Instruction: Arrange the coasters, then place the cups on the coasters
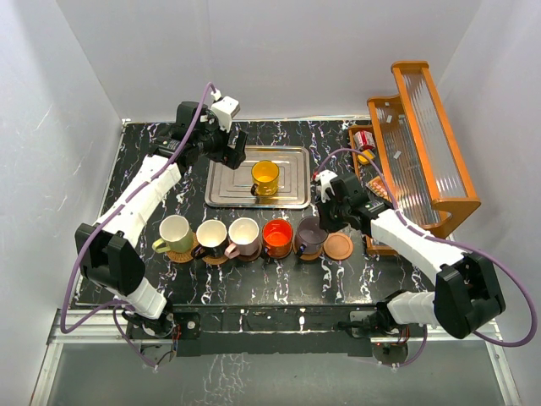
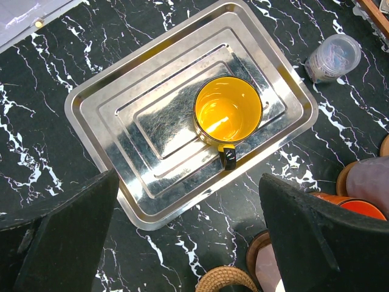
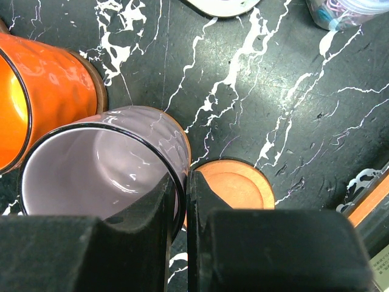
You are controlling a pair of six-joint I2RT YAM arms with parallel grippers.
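Observation:
A yellow-orange cup [image 1: 265, 178] [image 2: 228, 112] stands on the steel tray [image 1: 224, 193] [image 2: 109, 121]. My left gripper [image 1: 237, 153] [image 2: 191, 237] hangs open above the tray's left side, nothing between its fingers. In a row on coasters stand the cream-yellow [image 1: 173, 232], black [image 1: 211, 237], pink [image 1: 243, 234] and red-orange [image 1: 277, 237] [image 3: 42, 85] cups. My right gripper [image 1: 320, 221] [image 3: 181, 188] is shut on the rim of the purple-grey cup [image 1: 310, 232] [image 3: 97, 170], one finger inside, one outside. That cup has a coaster edge [image 3: 188, 155] showing under it. A bare wooden coaster [image 1: 339, 246] [image 3: 237, 188] lies just to its right.
A small clear lidded jar [image 2: 333, 58] [image 3: 349, 12] stands right of the tray. An orange wooden rack [image 1: 423, 144] with a red can [image 1: 363, 139] beside it fills the right side. White walls close in the black marbled table [image 1: 169, 161].

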